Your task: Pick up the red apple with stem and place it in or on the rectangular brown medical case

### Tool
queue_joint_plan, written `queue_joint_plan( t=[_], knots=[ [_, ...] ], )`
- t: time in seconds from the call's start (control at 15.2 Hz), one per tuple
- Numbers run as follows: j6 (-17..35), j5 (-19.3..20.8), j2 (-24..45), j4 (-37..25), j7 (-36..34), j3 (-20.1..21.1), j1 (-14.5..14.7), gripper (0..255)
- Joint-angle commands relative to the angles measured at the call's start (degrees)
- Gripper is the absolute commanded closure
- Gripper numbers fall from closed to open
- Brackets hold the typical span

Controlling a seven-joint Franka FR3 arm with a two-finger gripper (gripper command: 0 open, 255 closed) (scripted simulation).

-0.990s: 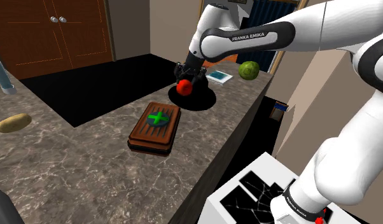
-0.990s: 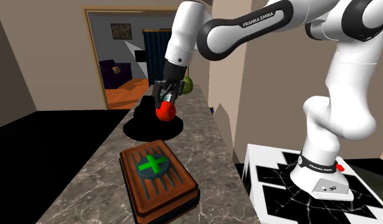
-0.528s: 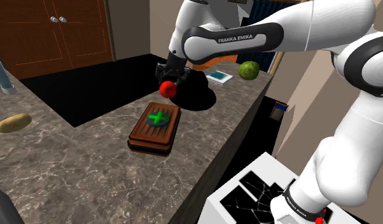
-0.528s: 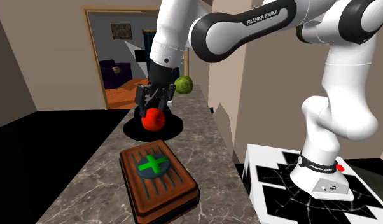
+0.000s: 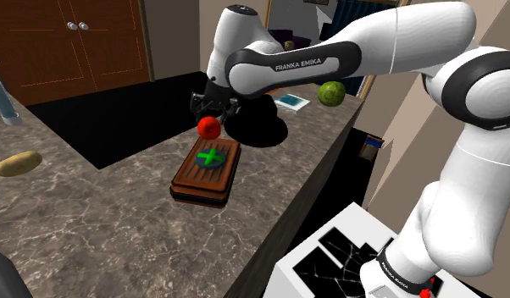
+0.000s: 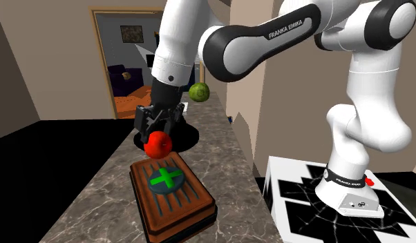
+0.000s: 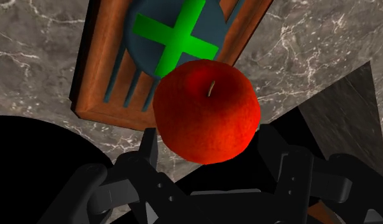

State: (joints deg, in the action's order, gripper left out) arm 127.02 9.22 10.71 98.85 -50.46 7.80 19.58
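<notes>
You've got the gripper [image 5: 209, 117] clenched on the red apple [image 5: 208, 127]. In the wrist view both black fingers [image 7: 149, 145] press its sides, w/ the pale stem facing the cam. The apple hangs in the air over the far end of the brown case [image 5: 207, 173]. In the shoulder view the case's green cross [image 5: 212, 157] on its teal disc is at 6 o'clock from the fruit.

The case lies flat on a marbled grey-brown counter [image 5: 92, 220]. A round black patch [image 5: 260, 129] sits on the counter at approx 3 o'clock of the apple. A green ball-like fruit [image 5: 331, 93] is near the counter's far end, w/ a small teal card [image 5: 291, 102] just beside it. A potato [image 5: 18, 163] lies well apart at 9 o'clock.

Room: brown cupboard doors [image 5: 75, 38] at 11 o'clock and a black area [image 5: 118, 110] below them. In the second exterior view, a doorway [image 6: 130, 65] at 11 o'clock shows an orange floor.
</notes>
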Motion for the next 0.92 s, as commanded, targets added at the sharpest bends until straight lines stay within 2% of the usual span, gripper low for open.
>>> queue_joint_plan(
  t=[0.0, 0.66, 0.86],
  knots=[
    [1.43, 0.21, 0.23, 1.19, -0.30, -0.04, 0.02, 255],
    [8.41, 1.45, 2.29, 6.20, -1.69, -0.37, 0.09, 255],
    [8.87, 1.55, 2.47, 6.49, -1.79, -0.40, 0.11, 255]
  ],
)
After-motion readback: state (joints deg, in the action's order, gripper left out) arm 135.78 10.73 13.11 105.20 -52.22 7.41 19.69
